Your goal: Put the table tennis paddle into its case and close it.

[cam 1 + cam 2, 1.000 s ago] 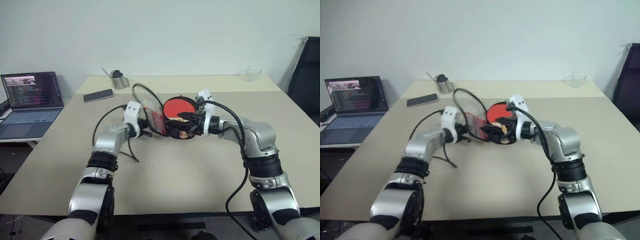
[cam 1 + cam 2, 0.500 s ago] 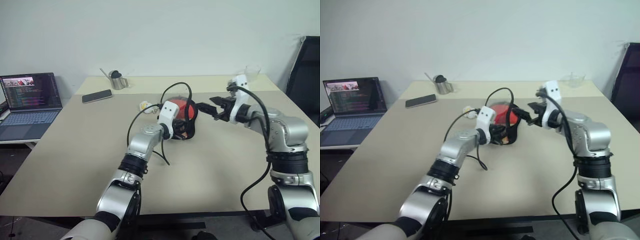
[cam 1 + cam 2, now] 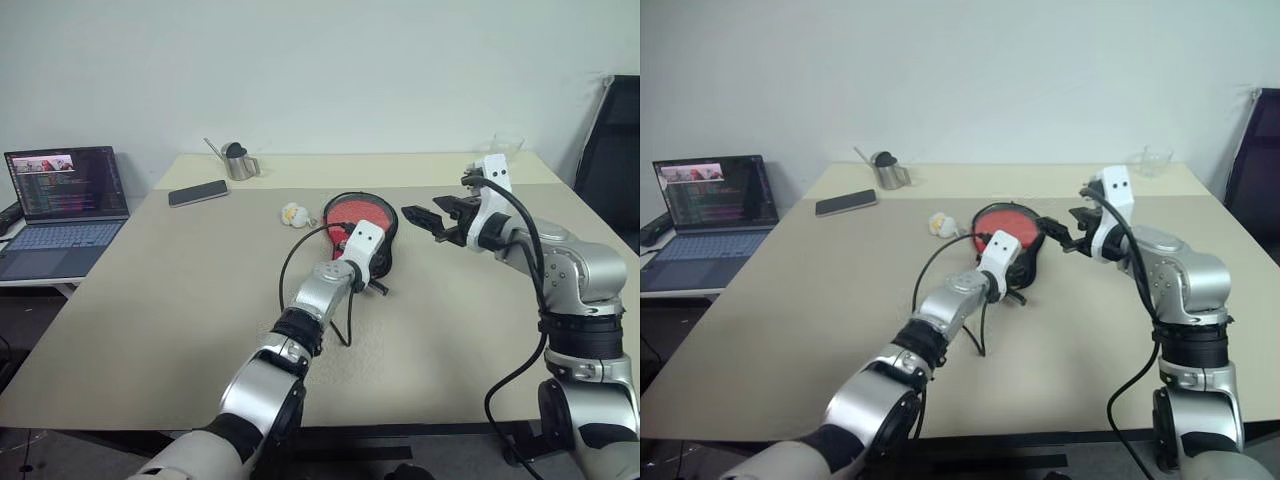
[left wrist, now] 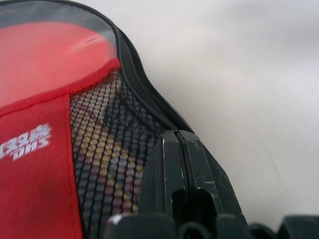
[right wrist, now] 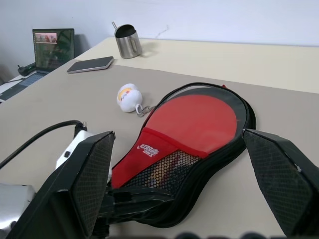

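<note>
Plush keyring point(image 5: 129, 96) just beside case point(image 5: 199, 129); left pincer point(image 4: 182, 149) closed at its neck, right pincer point(image 3: 425, 217) wide

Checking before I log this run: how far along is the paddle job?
Done: the paddle lies inside the case, flat on the table. In hand: the shut left gripper sits at the case's narrow end; the right gripper hangs open nearby. Left: I cannot tell whether the zip is shut all round.

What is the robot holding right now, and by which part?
The right gripper is open and holds nothing. The left gripper is shut at the narrow handle end of the case; whether it pinches the edge or zip there cannot be told.
</note>
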Controlling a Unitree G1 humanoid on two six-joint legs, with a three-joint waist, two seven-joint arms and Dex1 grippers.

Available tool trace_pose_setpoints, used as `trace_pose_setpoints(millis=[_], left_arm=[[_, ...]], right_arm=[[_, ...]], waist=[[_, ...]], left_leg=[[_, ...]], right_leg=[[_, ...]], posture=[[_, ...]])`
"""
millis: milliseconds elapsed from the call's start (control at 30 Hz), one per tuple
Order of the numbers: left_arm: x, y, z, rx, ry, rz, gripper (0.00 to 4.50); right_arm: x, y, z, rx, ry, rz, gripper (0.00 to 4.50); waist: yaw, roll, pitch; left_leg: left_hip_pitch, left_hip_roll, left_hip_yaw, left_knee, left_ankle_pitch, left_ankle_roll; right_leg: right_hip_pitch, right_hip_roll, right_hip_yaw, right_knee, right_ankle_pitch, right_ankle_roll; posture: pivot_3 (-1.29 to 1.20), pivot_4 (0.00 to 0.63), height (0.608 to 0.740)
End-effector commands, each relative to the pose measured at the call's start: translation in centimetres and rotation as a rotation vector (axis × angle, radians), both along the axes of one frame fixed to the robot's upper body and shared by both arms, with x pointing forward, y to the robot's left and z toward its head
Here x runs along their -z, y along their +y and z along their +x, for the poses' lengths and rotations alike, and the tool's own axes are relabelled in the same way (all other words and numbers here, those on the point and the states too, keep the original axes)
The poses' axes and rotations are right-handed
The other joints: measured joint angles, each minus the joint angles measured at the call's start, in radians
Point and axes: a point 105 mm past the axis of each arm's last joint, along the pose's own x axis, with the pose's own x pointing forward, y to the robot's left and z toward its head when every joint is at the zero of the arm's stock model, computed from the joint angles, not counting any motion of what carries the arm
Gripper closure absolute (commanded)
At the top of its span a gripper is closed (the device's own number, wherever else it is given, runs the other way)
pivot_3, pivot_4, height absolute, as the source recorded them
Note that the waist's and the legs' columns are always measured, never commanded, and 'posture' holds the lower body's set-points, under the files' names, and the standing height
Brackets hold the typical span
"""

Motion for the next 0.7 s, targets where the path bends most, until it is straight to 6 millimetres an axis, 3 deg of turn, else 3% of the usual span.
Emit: trace_pose_setpoints(millis=[33, 167, 267, 333, 467, 600, 700], left_arm=[[-1.3, 0.5, 0.9, -0.035, -0.058, 0.009, 4.48], [-2.9, 1.0, 1.1, 0.006, -0.101, -0.057, 4.48], [-4.5, 1.2, -0.1, 0.165, -0.168, -0.071, 4.48], [-5.3, 2.4, -0.8, 0.212, -0.185, -0.061, 4.48], [-7.7, 5.3, -2.7, 0.265, -0.21, -0.09, 4.48], [-10.2, 8.9, -6.3, 0.376, -0.206, -0.126, 4.48], [-10.1, 14.3, -8.5, 0.354, -0.119, -0.132, 4.31]], right_arm=[[-1.0, -0.5, 0.2, 0.05, -0.009, 0.053, 0.0], [1.0, -1.6, 1.6, 0.157, 0.121, 0.136, 0.0], [2.5, -2.0, 2.4, 0.21, 0.184, 0.183, 0.0], [3.2, -1.8, 2.5, 0.207, 0.217, 0.212, 0.0], [4.1, -0.9, 2.7, 0.184, 0.27, 0.258, 0.0], [5.5, 0.5, 3.3, 0.155, 0.365, 0.358, 0.0], [7.0, 1.8, 4.2, 0.153, 0.445, 0.442, 0.0]], waist=[[-0.001, 0.0, 0.0], [-0.003, 0.0, 0.0], [-0.005, 0.0, 0.0], [-0.008, 0.0, 0.0], [-0.01, 0.0, 0.0], [-0.016, 0.001, 0.0], [-0.031, 0.002, -0.001]], left_leg=[[0.0, 0.0, 0.0, 0.0, 0.0, 0.0], [0.0, 0.0, 0.0, 0.0, 0.0, 0.0], [0.0, 0.0, 0.0, -0.001, 0.0, 0.0], [-0.002, 0.0, 0.001, -0.001, 0.0, 0.0], [-0.004, 0.001, 0.001, -0.001, 0.0, 0.0], [-0.003, 0.001, 0.001, -0.001, 0.0, 0.0], [-0.002, 0.002, 0.001, -0.001, 0.0, 0.0]], right_leg=[[0.0, 0.0, 0.0, 0.0, 0.0, 0.0], [0.0, 0.0, 0.0, 0.0, 0.0, 0.0], [-0.001, 0.0, 0.001, 0.001, 0.0, 0.0], [-0.004, 0.0, 0.002, 0.001, 0.0, 0.0], [-0.006, 0.001, 0.002, 0.001, 0.0, 0.0], [-0.005, 0.001, 0.003, 0.001, 0.0, 0.0], [-0.005, 0.002, 0.003, 0.001, 0.0, 0.0]], posture=[[0.0, 0.15, 0.74], [0.0, 0.15, 0.74], [0.0, 0.15, 0.74], [0.0, 0.15, 0.74], [0.0, 0.15, 0.74], [0.0, 0.15, 0.74], [0.0, 0.15, 0.74]])
